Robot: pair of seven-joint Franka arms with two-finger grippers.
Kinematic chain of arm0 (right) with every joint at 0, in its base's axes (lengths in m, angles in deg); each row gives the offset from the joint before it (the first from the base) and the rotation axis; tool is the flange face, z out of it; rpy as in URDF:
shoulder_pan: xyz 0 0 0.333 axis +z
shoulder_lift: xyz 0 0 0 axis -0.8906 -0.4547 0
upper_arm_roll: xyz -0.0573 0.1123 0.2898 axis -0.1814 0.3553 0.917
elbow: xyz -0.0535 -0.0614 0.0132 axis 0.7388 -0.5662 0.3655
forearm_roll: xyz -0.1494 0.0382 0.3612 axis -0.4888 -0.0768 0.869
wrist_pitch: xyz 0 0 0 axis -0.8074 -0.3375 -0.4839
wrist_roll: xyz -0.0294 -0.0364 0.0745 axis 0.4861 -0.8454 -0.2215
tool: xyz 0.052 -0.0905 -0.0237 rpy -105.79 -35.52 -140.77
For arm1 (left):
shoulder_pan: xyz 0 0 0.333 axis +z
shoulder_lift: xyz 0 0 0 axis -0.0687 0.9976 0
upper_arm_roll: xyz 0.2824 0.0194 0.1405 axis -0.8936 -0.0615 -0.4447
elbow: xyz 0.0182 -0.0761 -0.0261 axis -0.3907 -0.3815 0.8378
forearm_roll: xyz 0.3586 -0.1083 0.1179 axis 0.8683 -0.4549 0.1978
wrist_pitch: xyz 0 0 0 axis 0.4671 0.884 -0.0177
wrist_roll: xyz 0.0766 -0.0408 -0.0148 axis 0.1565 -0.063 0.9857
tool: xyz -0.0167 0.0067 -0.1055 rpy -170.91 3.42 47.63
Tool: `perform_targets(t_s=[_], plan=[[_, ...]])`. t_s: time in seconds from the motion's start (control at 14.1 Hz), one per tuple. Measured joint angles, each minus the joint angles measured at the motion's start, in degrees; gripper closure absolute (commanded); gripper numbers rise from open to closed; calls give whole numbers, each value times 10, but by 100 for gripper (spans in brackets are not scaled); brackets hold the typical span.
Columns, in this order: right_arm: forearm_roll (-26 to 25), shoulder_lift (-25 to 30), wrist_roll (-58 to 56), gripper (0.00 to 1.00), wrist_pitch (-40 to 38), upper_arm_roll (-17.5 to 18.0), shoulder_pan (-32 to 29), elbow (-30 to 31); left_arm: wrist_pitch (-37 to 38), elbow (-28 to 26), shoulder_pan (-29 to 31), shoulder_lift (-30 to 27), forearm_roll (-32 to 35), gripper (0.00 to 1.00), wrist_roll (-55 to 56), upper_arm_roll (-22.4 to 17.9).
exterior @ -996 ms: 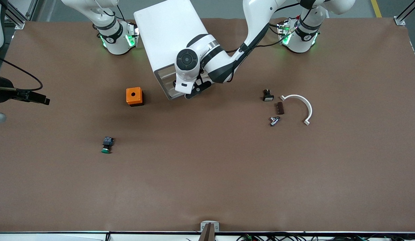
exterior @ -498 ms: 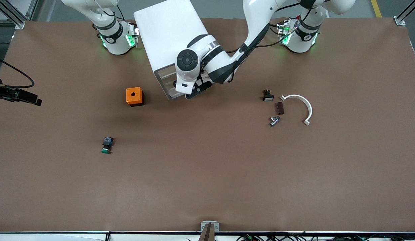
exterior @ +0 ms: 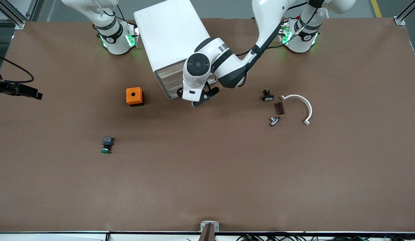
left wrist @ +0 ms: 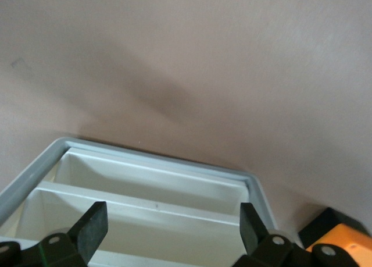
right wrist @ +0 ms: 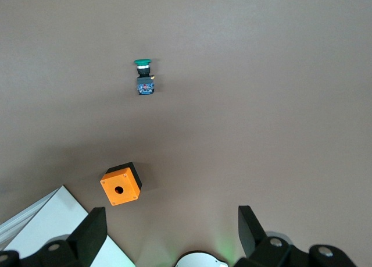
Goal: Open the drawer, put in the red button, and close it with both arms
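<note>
Shifted a little lower in the frame since a second ago, the left gripper (exterior: 198, 99) now hangs at upper centre of the front view, fingers apart, over the drawer (left wrist: 145, 191) at the white cabinet's (exterior: 170, 36) front. The drawer's closed front shows beneath it. The right gripper (right wrist: 170, 223), also spread wide, is high over the worktop (exterior: 207, 174), looking down on the orange box (exterior: 134, 96) and the green button (exterior: 107, 145). No view shows the red button, so I cannot tell where it is.
</note>
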Motion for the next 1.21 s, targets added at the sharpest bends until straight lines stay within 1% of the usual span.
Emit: perform_targets(t_s=[0.14,0.28,0.5,0.71,0.85,1.07,1.21], plan=[[0,8,0,0,-3,-1,-6,-1,0,5,17,-6,0,1,-13,-1],[0,22,0,0,-6,-1,-16,-3,6,9,40,-21,3,1,-56,-1],[1,41,-2,0,-29,0,-28,-3,85,14,88,-72,21,0,-163,-2],[1,47,-3,0,-34,9,-26,-4,160,15,152,-133,33,0,-264,-4],[1,53,-3,0,-35,14,-16,-4,202,14,196,-159,35,1,-333,-4],[1,66,-3,0,-39,15,0,-3,261,13,252,-191,62,1,-429,-5],[1,77,-2,0,-40,15,8,4,288,11,290,-214,72,0,-482,-5]])
